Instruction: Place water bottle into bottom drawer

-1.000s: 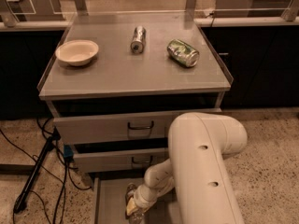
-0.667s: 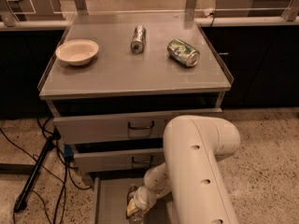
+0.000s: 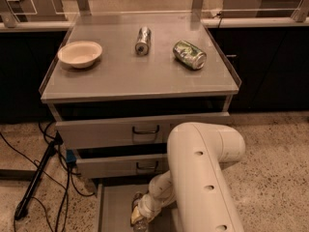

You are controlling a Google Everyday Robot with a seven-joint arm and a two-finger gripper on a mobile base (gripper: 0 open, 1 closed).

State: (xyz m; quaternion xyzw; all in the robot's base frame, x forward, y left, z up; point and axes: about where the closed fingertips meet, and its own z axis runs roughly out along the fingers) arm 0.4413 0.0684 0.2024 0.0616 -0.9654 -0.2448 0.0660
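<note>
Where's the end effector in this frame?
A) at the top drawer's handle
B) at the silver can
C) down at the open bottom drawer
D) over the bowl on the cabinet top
C: the end effector sits low over the open bottom drawer, below both upper drawers. The bowl, silver can and green can lie far from it on the cabinet top.

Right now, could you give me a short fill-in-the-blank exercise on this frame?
1. The gripper is down in the open bottom drawer; the drawers above it number ____.
2. The silver can lies between the green can and the ____.
3. Both cans lie on their ____.
Missing words: two; bowl; sides.
</note>
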